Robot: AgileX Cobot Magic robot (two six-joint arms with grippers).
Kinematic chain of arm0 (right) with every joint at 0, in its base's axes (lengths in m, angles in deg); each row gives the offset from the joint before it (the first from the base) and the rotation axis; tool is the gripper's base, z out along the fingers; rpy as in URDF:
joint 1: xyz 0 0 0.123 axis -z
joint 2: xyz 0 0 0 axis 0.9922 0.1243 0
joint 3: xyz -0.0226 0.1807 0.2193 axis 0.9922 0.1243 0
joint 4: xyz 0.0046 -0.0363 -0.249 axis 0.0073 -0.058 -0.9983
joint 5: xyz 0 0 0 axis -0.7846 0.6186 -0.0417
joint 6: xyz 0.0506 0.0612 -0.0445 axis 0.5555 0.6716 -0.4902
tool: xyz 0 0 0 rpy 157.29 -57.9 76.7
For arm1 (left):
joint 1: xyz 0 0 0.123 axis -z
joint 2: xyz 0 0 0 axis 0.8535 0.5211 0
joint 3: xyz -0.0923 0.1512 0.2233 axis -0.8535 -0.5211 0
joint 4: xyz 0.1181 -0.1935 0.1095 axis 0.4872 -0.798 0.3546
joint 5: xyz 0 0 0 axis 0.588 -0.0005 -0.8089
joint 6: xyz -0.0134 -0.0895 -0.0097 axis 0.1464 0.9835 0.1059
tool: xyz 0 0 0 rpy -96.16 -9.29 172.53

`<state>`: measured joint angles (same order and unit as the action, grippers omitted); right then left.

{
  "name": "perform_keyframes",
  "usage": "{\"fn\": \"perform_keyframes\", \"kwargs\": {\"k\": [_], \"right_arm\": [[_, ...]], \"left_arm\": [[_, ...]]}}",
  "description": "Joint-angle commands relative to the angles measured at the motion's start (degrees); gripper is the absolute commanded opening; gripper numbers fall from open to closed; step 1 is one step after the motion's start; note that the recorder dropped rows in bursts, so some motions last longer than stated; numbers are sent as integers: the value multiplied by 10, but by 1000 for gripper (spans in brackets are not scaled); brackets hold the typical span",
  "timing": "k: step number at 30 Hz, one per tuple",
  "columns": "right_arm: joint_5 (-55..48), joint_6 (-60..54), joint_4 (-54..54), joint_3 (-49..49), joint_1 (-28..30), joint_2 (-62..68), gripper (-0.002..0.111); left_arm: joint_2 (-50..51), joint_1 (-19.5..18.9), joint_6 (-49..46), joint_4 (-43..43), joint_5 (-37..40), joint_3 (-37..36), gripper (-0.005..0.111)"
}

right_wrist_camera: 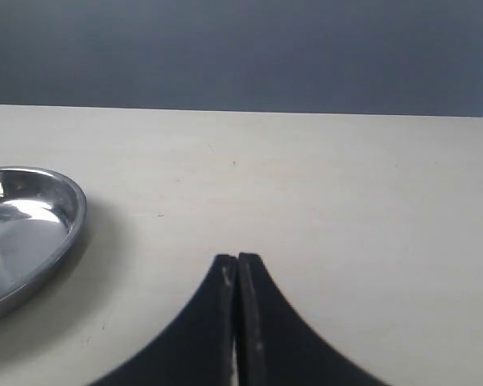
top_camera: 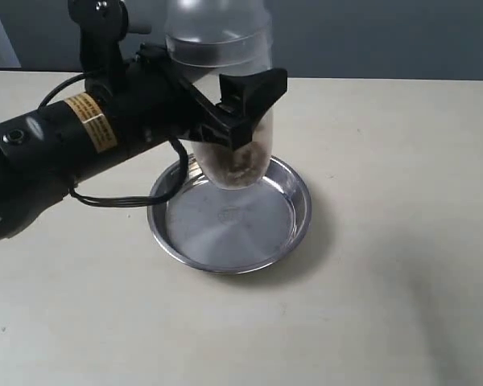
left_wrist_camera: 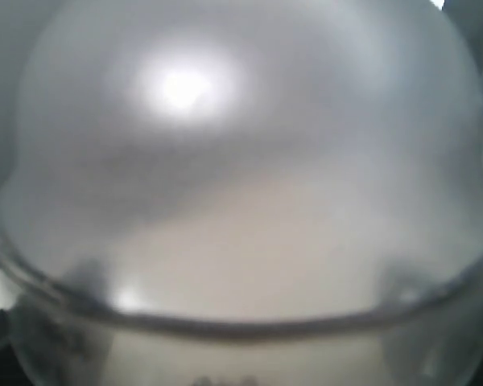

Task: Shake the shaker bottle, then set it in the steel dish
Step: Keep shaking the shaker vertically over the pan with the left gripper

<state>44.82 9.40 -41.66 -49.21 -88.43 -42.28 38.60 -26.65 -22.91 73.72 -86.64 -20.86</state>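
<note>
The left hand (top_camera: 235, 119) grips the bottle (top_camera: 217, 40) around its middle, upright well above the far half of the dish, not touching it. The right hand (right_wrist_camera: 238, 273) is pinched shut, empty, above the worktop (top_camera: 386, 241).

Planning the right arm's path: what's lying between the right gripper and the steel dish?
Only bare tabletop separates the shut right gripper from the steel dish, as the right wrist view shows.

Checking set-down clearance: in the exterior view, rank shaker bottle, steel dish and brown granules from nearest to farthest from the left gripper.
1. Shaker bottle: clamped in the left gripper.
2. Brown granules: inside the bottle's bottom, just below.
3. Steel dish: lowest, beneath the bottle.
</note>
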Motion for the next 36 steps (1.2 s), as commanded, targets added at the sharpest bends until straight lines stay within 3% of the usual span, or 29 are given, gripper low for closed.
{"fn": "perform_keyframes", "kwargs": {"k": [1, 3, 6, 11, 13, 15, 17, 19, 23, 24, 26, 27, 29, 31, 34, 36], "right_arm": [[6, 0, -1, 1, -2, -2, -1], [6, 0, -1, 1, -2, -2, -1], [6, 0, -1, 1, -2, -2, -1], [6, 0, -1, 1, -2, -2, -1], [6, 0, -1, 1, -2, -2, -1], [6, 0, -1, 1, -2, -2, -1], [6, 0, -1, 1, -2, -2, -1], [6, 0, -1, 1, -2, -2, -1], [6, 0, -1, 1, -2, -2, -1], [6, 0, -1, 1, -2, -2, -1], [6, 0, -1, 1, -2, -2, -1], [6, 0, -1, 1, -2, -2, -1], [6, 0, -1, 1, -2, -2, -1], [6, 0, -1, 1, -2, -2, -1], [6, 0, -1, 1, -2, -2, -1], [6, 0, -1, 1, -2, -2, -1]], "left_arm": [[-4, 2, -8, 1, -17, 1, 0], [6, 2, -18, 1, 18, -3, 0], [51, 2, -26, 25, 11, -27, 0], [-17, -10, -51, 19, -148, 33, 0], [-50, -10, -94, 16, -50, 68, 0], [-17, -10, -91, 5, 77, 61, 0], [58, -10, -83, -39, 106, 29, 0], [83, -10, -41, -46, 53, 7, 0], [14, -10, -4, 46, -120, 27, 0], [-7, -10, -32, 48, -111, 39, 0], [-5, -10, -73, 11, -13, 43, 0], [22, -10, -79, -17, 37, 36, 0], [85, -14, -70, -56, 65, 18, 0], [95, -15, -21, -34, 22, 15, 0], [52, -15, 4, 40, -133, 30, 0], [22, -15, 4, 37, -146, 54, 0]]}}
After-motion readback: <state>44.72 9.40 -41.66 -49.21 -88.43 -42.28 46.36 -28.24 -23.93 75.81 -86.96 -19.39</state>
